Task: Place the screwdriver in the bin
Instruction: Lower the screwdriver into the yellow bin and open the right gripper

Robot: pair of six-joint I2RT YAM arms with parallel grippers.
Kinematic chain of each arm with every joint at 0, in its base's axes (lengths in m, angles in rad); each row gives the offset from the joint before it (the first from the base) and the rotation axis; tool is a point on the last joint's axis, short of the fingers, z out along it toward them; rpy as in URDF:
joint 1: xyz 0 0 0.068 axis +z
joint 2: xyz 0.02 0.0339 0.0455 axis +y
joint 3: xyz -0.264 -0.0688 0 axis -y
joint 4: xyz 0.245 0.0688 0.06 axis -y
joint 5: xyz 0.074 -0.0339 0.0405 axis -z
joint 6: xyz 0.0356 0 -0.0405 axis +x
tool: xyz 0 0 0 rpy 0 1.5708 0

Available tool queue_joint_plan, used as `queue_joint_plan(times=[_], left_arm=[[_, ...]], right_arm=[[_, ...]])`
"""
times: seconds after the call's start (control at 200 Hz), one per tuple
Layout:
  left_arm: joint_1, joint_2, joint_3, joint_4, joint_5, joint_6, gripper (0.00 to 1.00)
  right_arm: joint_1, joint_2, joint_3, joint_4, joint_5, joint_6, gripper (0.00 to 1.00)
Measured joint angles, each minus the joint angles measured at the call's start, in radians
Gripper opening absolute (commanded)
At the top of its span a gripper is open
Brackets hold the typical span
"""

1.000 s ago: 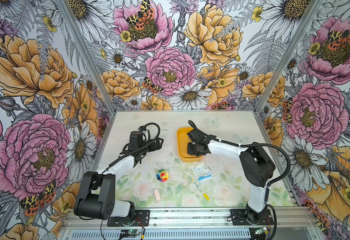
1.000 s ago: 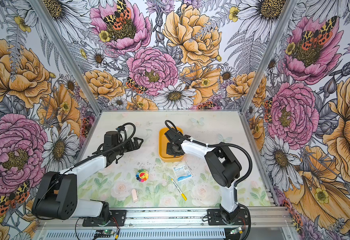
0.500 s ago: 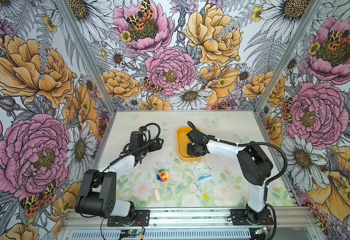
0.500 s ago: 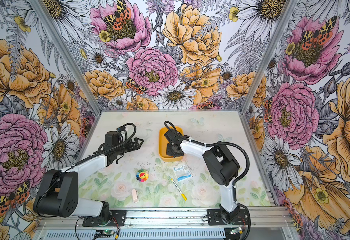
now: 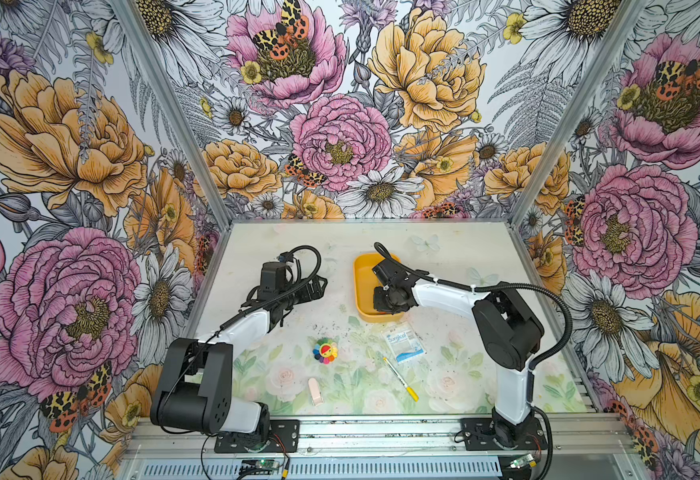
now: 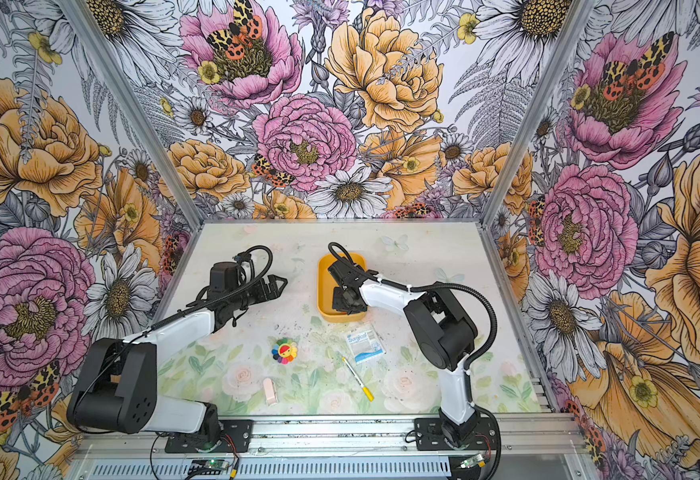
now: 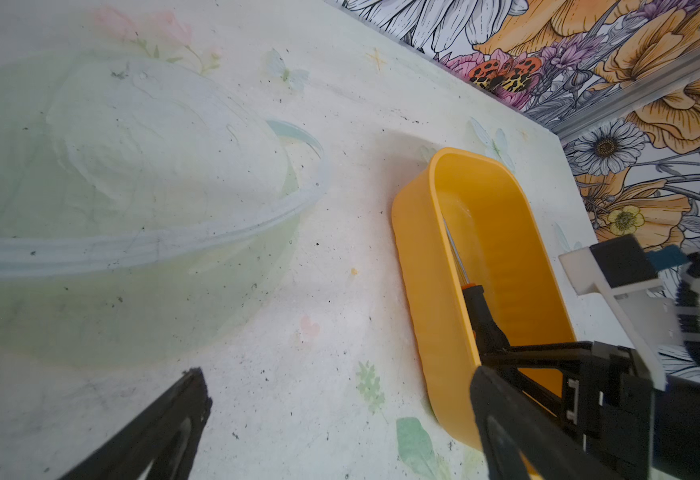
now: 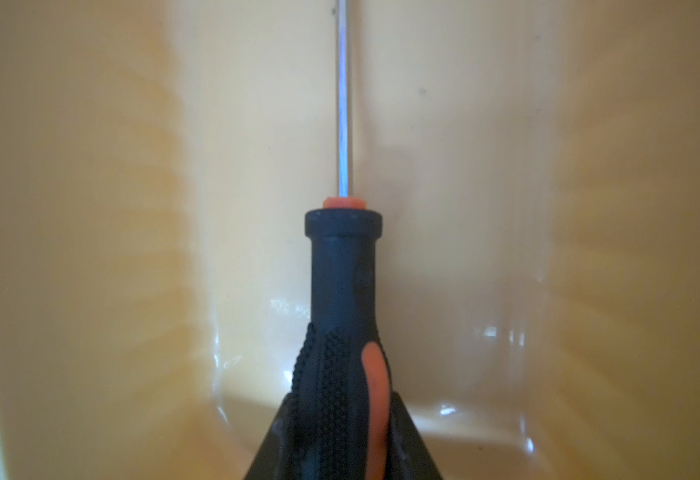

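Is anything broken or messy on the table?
Nothing looks broken or spilled. The table has lots of tiny dark specks on it, so it looks a bit dirty. The screwdriver is down inside the bin, gripped by the right gripper, which fits the job.

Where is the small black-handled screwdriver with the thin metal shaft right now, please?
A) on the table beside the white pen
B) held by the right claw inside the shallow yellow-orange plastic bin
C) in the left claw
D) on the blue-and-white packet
B: the right claw grips the screwdriver by its handle, shaft over the floor of the bin.
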Motion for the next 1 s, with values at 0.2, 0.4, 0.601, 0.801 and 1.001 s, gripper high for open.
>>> queue_joint_plan(times=[0.2, 0.4, 0.601, 0.801, 1.001], left_arm=[[0.0, 0.0, 0.0, 0.0, 0.0, 0.0, 0.99], [0.0, 0.0, 0.0, 0.0, 0.0, 0.0, 0.99], [0.0, 0.0, 0.0, 0.0, 0.0, 0.0, 0.99], [0.0, 0.0, 0.0, 0.0, 0.0, 0.0, 0.99], [0.0, -0.002, 0.0, 0.0, 0.0, 0.0, 0.99]], right_arm=[[0.0, 0.0, 0.005, -0.006, 0.0, -0.011, 0.47], [0.0, 0.0, 0.005, -0.007, 0.0, -0.015, 0.55], [0.0, 0.0, 0.008, -0.01, 0.001, -0.016, 0.56], [0.0, -0.005, 0.017, -0.022, 0.004, -0.035, 0.56], [0.0, -0.045, 0.037, -0.043, 0.005, -0.065, 0.56]])
